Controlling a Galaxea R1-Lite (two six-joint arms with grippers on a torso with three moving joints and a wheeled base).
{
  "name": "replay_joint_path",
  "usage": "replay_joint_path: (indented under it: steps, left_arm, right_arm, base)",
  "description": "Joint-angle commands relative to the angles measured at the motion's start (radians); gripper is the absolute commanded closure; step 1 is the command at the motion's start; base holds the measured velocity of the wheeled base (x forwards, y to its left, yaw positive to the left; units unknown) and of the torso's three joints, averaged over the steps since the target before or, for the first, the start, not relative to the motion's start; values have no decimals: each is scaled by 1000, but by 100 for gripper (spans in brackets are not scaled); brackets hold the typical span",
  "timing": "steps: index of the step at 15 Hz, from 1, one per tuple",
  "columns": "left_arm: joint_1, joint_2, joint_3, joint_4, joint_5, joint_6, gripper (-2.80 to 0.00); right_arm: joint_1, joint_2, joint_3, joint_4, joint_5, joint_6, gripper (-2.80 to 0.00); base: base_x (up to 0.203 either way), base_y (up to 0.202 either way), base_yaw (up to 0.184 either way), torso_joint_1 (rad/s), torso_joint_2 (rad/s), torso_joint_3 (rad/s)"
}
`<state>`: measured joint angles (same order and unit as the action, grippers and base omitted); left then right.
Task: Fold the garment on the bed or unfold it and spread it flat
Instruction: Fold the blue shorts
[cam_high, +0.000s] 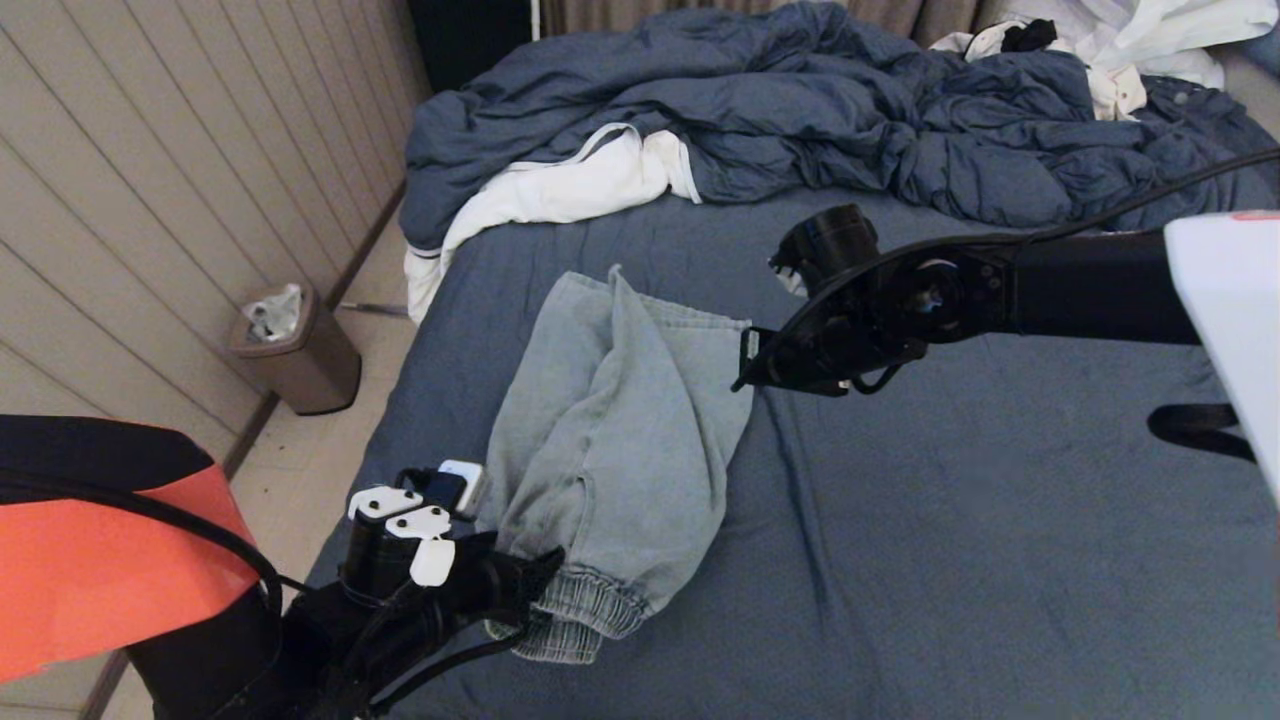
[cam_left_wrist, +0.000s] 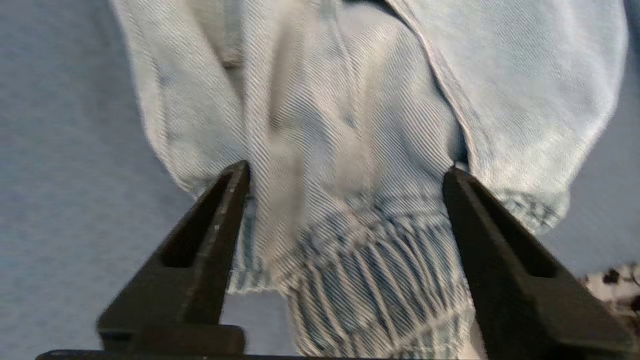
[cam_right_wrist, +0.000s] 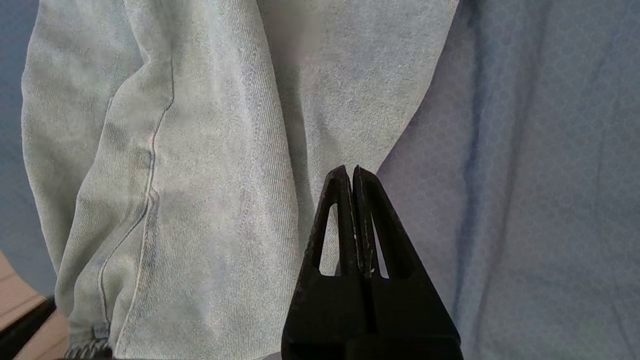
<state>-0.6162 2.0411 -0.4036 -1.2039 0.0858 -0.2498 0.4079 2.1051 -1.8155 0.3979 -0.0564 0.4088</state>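
Note:
The garment (cam_high: 620, 430), pale blue denim pants, lies crumpled lengthwise on the left part of the bed (cam_high: 950, 520), gathered cuffs (cam_high: 585, 605) toward me. My left gripper (cam_high: 535, 590) is at those cuffs, open. In the left wrist view its jaws (cam_left_wrist: 347, 170) stand wide apart on either side of the ribbed cuff (cam_left_wrist: 375, 270), not pinching it. My right gripper (cam_high: 745, 375) hovers over the pants' far right edge, shut and empty. In the right wrist view its fingertips (cam_right_wrist: 351, 170) are pressed together above the edge of the denim (cam_right_wrist: 200, 175).
A bulky dark blue duvet (cam_high: 800, 110) is heaped across the back of the bed, with a white garment (cam_high: 560, 190) at its left end. An open bin (cam_high: 300, 350) stands on the floor by the panelled wall, left of the bed. Bare sheet (cam_right_wrist: 540, 175) lies right of the pants.

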Motion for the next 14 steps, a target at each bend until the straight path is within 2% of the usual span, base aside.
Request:
replay_joint_path:
  steps: [1,7,14]
  left_arm:
    - [1,-3,5,-22,5,0,-280]
    - [-7,-10,17,-28,5,1,-280]
    - [-66,-19,74,-35,5,7,-280]
  right_arm:
    - [0,0,1,2,0,2,0]
    - [0,7,1,1,0,4,0]
    - [1,10,0,1,0,5,0]
  base:
    - [0,0,0,0,0,0]
    - [0,0,0,0,0,0]
    - [0,0,0,0,0,0]
